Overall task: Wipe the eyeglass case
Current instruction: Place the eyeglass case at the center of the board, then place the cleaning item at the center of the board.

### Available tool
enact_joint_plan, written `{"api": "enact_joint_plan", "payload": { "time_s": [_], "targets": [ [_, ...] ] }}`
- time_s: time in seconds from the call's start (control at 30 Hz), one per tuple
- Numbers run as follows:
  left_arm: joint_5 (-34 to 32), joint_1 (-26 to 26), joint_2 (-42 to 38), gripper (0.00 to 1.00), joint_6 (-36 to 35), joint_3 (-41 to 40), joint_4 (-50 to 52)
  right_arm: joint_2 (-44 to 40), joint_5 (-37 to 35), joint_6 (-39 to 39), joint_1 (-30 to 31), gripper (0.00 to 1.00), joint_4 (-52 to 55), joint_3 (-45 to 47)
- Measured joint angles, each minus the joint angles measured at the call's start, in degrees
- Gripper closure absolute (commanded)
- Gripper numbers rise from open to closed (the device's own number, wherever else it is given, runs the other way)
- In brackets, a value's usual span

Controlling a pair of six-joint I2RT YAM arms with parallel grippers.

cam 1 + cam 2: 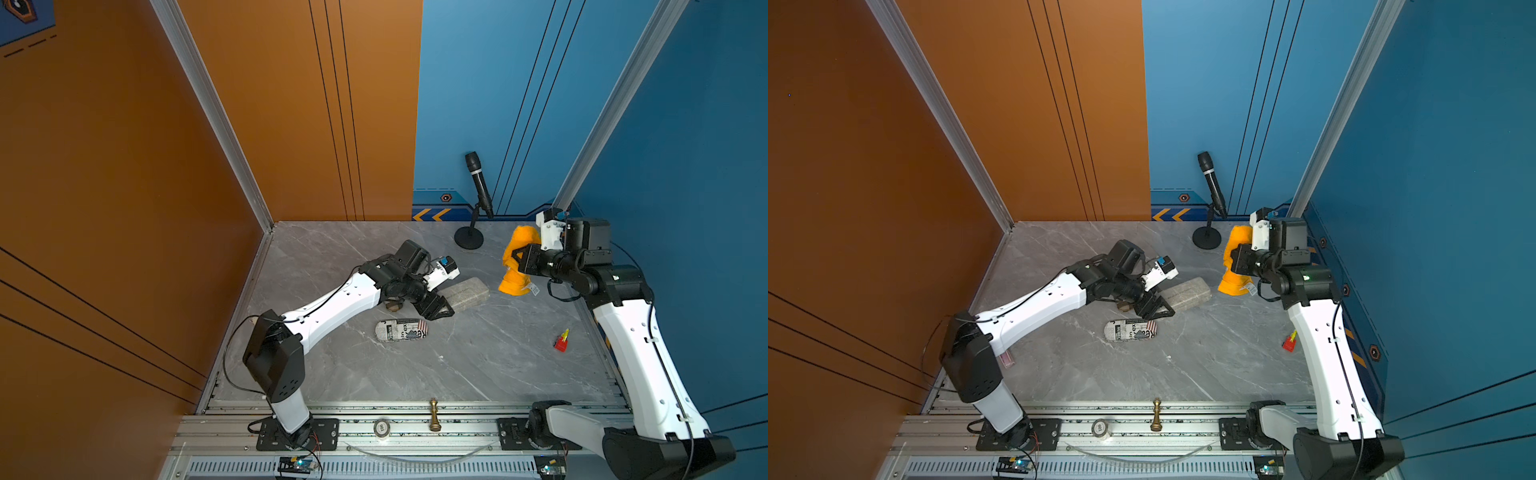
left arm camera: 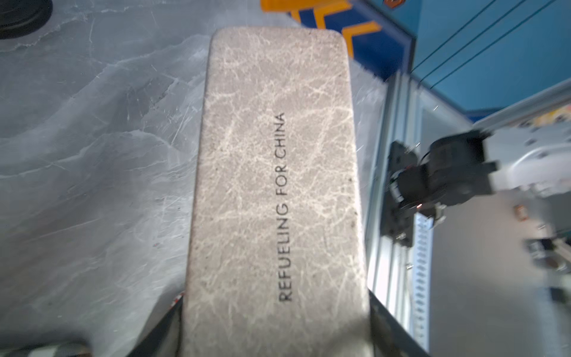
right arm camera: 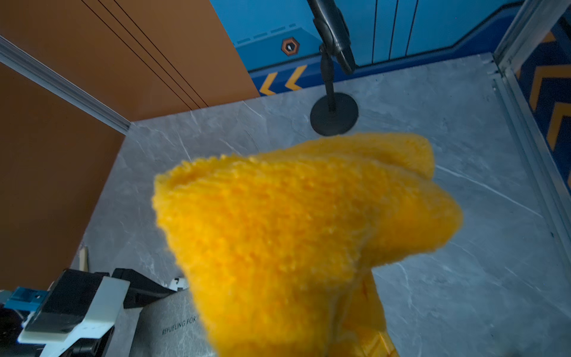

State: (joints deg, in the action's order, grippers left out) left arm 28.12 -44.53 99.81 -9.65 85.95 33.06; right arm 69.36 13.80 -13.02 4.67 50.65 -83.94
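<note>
— Grey marble tabletop (image 1: 478, 365) in the orange-and-blue booth is carrying only some of the things. How is the wipe going?

— Top views first. In both of them the left fingers (image 1: 441, 308) are clamping the near end of the eyeglass case (image 1: 467, 293), which is held up above mid-tabletop and angling toward the back right. Its far end is hanging clear of the table.

— And the right side?

— The right fingers (image 1: 516, 257) are pinching the orange cloth (image 1: 514, 284) up by the microphone stand (image 1: 469, 239). The cloth is dangling well apart from the case (image 1: 1185, 293). A newsprint-patterned pouch (image 1: 401, 330) is lying just in front of the left fingers (image 1: 1158, 309), untouched.

— Left wrist view?

— The case (image 2: 278, 185) is running straight out from between the fingers (image 2: 391, 327), lettered face up. No cloth is touching it.

— Right wrist view?

— The cloth (image 3: 293, 231) is filling the frame and hiding the fingers. A corner of the case (image 3: 173, 327) is peeking out beneath it, with a clear gap between the two.

— Verdict?

— I'm reading both pickups as done: the case is being held steady and the cloth is gripped. Wiping itself isn't starting yet. What's left is bringing the cloth over, making contact and stroking along the lid.
</note>
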Motion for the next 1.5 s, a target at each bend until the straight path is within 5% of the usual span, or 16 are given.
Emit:
{"api": "enact_joint_plan", "payload": {
  "time_s": [0.3,0.53,1.13,1.3,1.5],
  "targets": [
    [-8.35,-3.74,9.55,0.76,-18.49,7.89,2.45,5.70,-11.82,3.85,4.46,1.00,9.40,-0.39],
    [-10.86,-4.63,19.93,0.76,-24.94,12.74,2.38,6.54,-19.50,5.68,4.33,1.00,10.84,2.56],
    [-11.54,-2.27,25.49,0.73,-28.52,14.19,2.32,28.55,-31.41,6.91,6.29,1.00,6.23,5.77],
    [-11.47,-1.51,26.43,0.70,-28.52,14.47,2.29,36.28,-40.39,8.70,6.32,1.00,6.86,2.05],
    [-11.50,-0.83,26.77,0.66,-28.52,15.69,2.34,45.77,-41.00,9.42,6.29,1.00,6.67,-1.68]
  ]
}}
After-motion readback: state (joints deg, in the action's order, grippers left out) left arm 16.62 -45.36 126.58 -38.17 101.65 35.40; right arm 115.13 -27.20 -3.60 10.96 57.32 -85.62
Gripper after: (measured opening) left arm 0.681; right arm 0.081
